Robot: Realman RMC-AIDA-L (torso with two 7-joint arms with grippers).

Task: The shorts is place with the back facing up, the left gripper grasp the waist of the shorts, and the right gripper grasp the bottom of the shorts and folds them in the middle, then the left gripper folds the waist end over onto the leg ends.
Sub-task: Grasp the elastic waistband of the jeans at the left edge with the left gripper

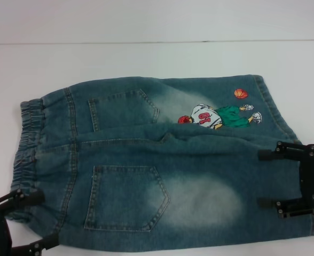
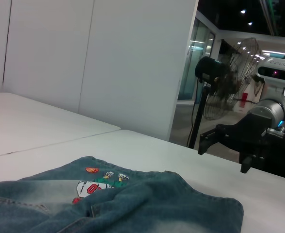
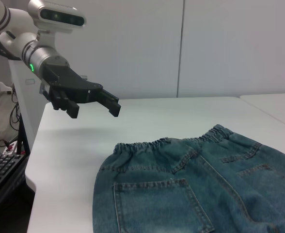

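Note:
The denim shorts [image 1: 162,170] lie flat on the white table, back pockets up. The ruffled waist [image 1: 29,144] is at the left; the leg hems [image 1: 272,106] are at the right, next to the cartoon player patch [image 1: 218,116] and orange ball [image 1: 241,93]. My left gripper [image 1: 49,217] is open at the near corner of the waist; in the right wrist view this left gripper [image 3: 96,111] hovers above the table just beyond the waist [image 3: 166,143]. My right gripper [image 1: 260,178] is open over the near leg's hem, and the left wrist view shows that right gripper [image 2: 222,158] raised above the table.
The white table [image 1: 146,58] extends behind the shorts to a white wall. Beyond the table's right side stands a floor fan [image 2: 229,77]. A keyboard [image 3: 2,170] sits on a lower desk off the table's near edge.

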